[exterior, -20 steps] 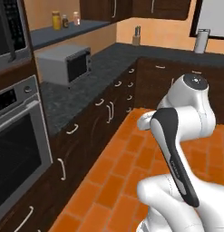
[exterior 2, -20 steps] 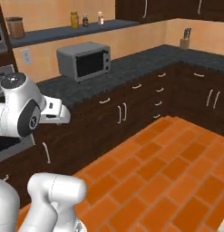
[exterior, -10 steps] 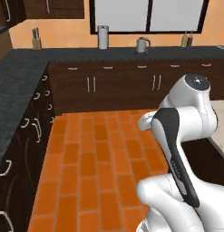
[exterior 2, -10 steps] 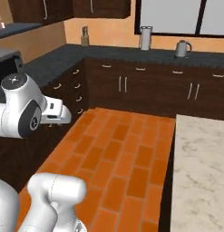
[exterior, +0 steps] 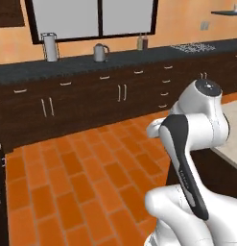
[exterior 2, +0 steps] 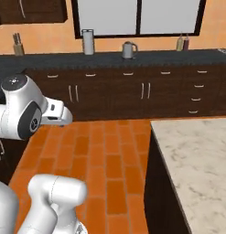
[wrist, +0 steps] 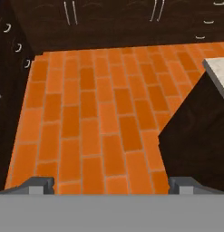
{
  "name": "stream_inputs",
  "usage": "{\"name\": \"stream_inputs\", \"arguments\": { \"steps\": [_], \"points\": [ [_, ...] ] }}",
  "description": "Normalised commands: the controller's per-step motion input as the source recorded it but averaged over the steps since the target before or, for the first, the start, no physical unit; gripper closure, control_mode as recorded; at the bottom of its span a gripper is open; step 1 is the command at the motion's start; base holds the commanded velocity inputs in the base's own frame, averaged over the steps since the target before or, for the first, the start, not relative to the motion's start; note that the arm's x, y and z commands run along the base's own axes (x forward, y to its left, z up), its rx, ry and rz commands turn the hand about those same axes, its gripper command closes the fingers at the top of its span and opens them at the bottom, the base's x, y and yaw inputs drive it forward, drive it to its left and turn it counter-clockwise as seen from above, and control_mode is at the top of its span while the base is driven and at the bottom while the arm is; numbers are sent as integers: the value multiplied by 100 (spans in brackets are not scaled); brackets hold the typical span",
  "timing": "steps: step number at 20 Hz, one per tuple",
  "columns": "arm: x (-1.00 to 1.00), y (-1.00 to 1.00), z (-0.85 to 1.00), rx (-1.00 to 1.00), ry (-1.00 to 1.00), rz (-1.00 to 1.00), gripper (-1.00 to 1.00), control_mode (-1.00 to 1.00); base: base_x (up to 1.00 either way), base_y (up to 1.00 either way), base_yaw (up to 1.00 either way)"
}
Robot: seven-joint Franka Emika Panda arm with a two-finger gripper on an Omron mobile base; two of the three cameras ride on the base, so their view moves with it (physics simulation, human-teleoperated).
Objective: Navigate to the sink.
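Orange brick floor runs from the base up to a long row of dark wood cabinets w/ silver handles, topped by a black counter along the far wall. Above that counter sits a wide window set in the orange wall.

Taking the window as landmark, left to right in the right base view: a knife block stands well left of it on the counter; a tall steel canister stands under the window's left part; a kettle is just under its middle; two bottles stand near its right edge. Left base view shows the same canister, kettle and bottles, plus a cooktop on the counter right of the window.

Lower right of the window, near the base, a beige marble island top over a dark cabinet side juts onto the floor; its corner also shows in the hand view. Can't make out the sink anywhere on these surfaces, so its place can't be told.

White arm is folded up close to the base. Tool points down at the floor, its two tips set wide apart, nothing between them.
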Motion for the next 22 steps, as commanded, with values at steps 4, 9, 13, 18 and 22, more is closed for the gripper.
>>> {"name": "stream_inputs", "arguments": {
  "steps": [4,9,13,18,22],
  "points": [
    [0,0,0,0,0,0,-100,100,100,53,-47],
    [0,0,0,0,0,0,-100,100,97,84,-57],
    [0,0,0,0,0,0,-100,100,89,92,-65],
    [0,0,0,0,0,0,-100,100,85,90,-67],
    [0,0,0,0,0,0,-100,100,82,91,-66]
  ]
}}
